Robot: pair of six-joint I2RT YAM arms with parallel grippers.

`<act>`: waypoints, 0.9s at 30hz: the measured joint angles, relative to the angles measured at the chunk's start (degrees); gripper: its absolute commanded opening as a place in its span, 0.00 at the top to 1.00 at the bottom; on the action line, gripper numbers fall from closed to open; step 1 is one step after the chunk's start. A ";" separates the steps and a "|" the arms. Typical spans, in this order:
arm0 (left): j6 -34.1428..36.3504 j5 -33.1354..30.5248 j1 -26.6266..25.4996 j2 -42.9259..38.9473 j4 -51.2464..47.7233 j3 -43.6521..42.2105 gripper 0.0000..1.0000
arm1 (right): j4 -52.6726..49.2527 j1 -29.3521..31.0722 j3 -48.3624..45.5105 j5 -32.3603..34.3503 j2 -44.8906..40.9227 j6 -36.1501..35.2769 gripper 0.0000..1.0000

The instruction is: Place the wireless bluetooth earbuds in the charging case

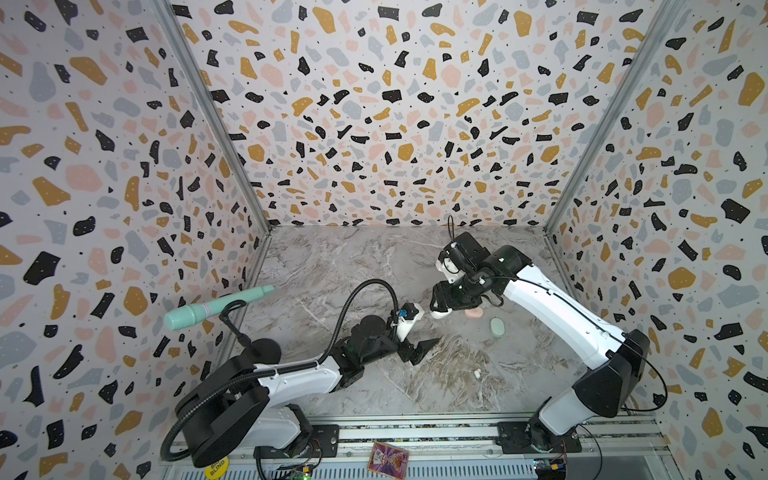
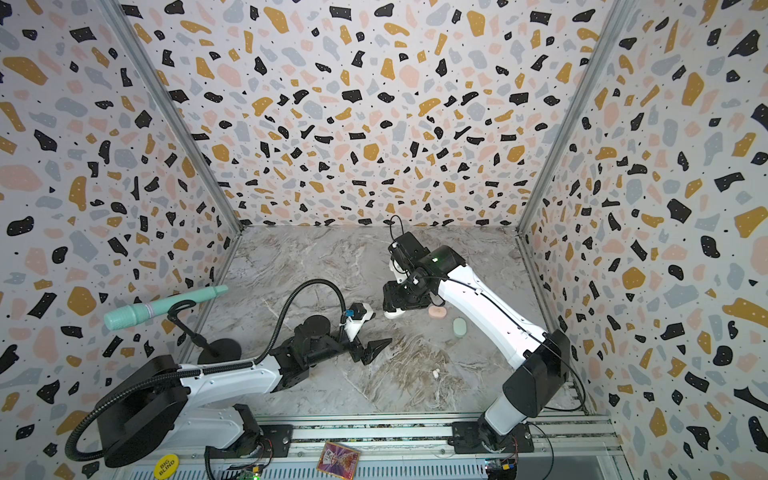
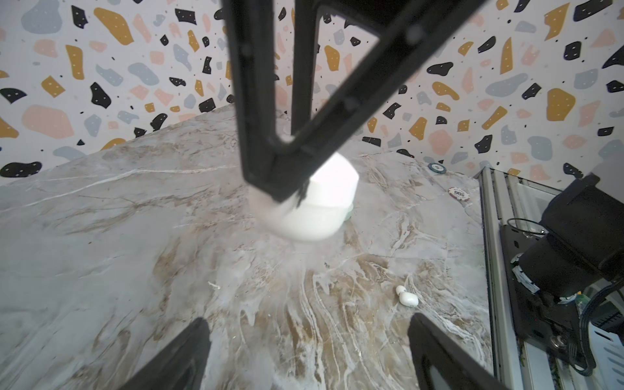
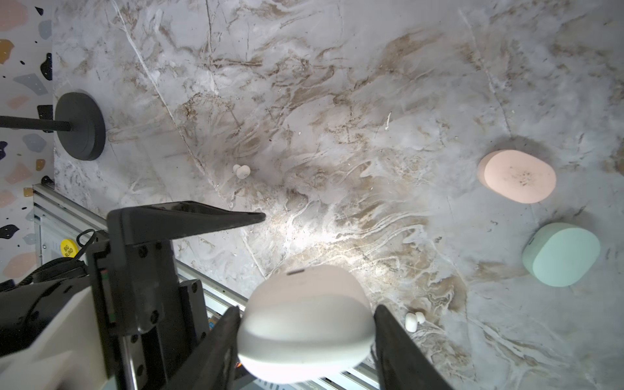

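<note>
My right gripper [image 4: 307,308] is shut on the white charging case [image 4: 305,324], holding it off the marble table; in both top views the case [image 1: 442,314] [image 2: 394,314] shows just under the gripper. Its lid is shut. One white earbud [image 4: 413,320] [image 1: 477,372] lies on the table towards the front. A second white earbud [image 4: 241,171] lies beyond my left gripper's finger [image 4: 202,216]. My left gripper [image 1: 424,351] [image 3: 309,317] hovers open and empty, left of the case, with the first earbud [image 3: 407,297] beside one fingertip.
A pink case [image 1: 473,313] and a mint case [image 1: 496,328] lie shut, right of the held case. A mint microphone [image 1: 216,307] on a stand with a round black base [image 1: 264,349] stands at the left. Poker chips [image 3: 459,193] lie near the right wall. The metal rail [image 1: 415,432] borders the front.
</note>
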 measured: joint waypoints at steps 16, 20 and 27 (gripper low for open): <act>3.34 -0.04 -1.60 1.73 2.86 3.02 0.30 | 1.55 2.80 -1.64 -2.45 -0.04 3.63 0.45; 3.87 -0.26 -1.81 2.10 2.95 3.02 0.31 | 2.71 2.62 -3.21 -3.17 -0.72 4.70 0.45; 4.92 -1.73 -2.27 2.08 3.76 3.02 0.35 | 2.95 2.60 -3.52 -4.02 -1.46 6.05 0.45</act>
